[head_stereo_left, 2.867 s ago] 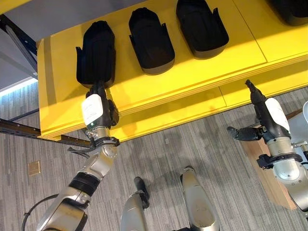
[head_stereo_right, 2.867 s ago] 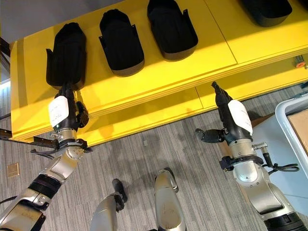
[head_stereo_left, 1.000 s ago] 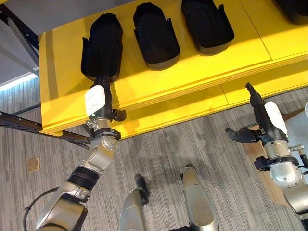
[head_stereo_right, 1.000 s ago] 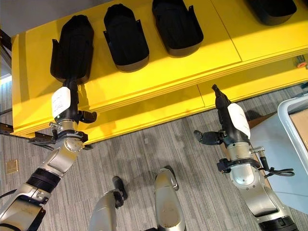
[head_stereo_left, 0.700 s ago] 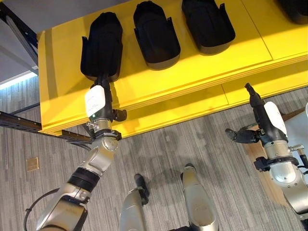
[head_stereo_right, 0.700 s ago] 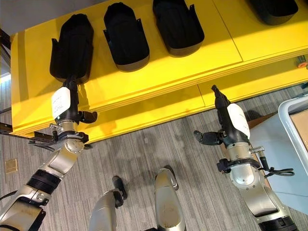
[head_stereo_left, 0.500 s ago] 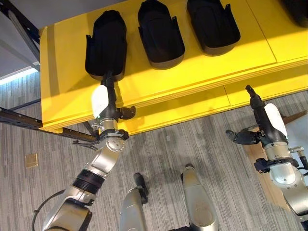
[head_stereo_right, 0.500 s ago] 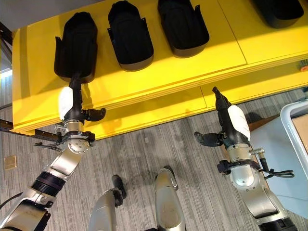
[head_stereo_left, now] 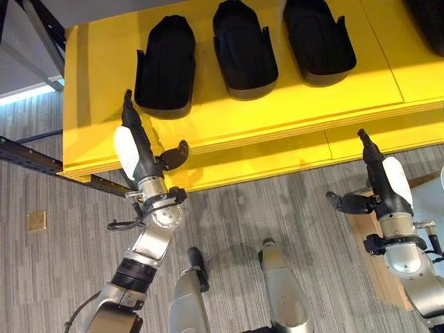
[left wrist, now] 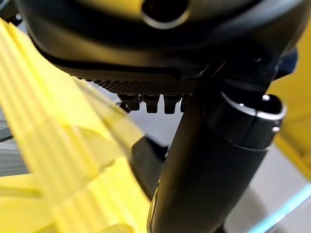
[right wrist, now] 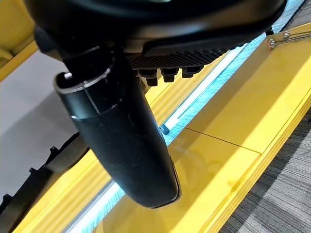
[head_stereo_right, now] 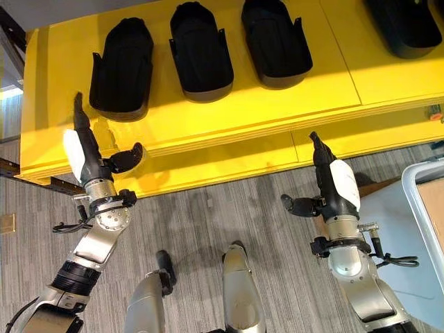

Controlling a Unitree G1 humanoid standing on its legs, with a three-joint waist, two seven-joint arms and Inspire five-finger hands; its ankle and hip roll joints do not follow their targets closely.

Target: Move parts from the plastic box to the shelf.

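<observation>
At least four black parts lying in row along yellow shelf far side, leftmost part near shelf's left end. Left hand hovering at front edge just beside it, fingers straight, thumb spread, holding nothing. Right hand hanging below front edge, likewise straight-fingered, empty.

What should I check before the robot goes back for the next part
1. Left robot hand empty, fingers straight: ok.
2. Right robot hand empty, fingers straight: ok.
3. Leftmost black part lying on the yellow shelf, apart from the left robot hand: ok.
4. Row of black parts on the shelf, none over the front edge: ok.
5. Free shelf space for another part: cannot tell.
6. Plastic box at the robot's right, parts left inside: cannot tell.
</observation>
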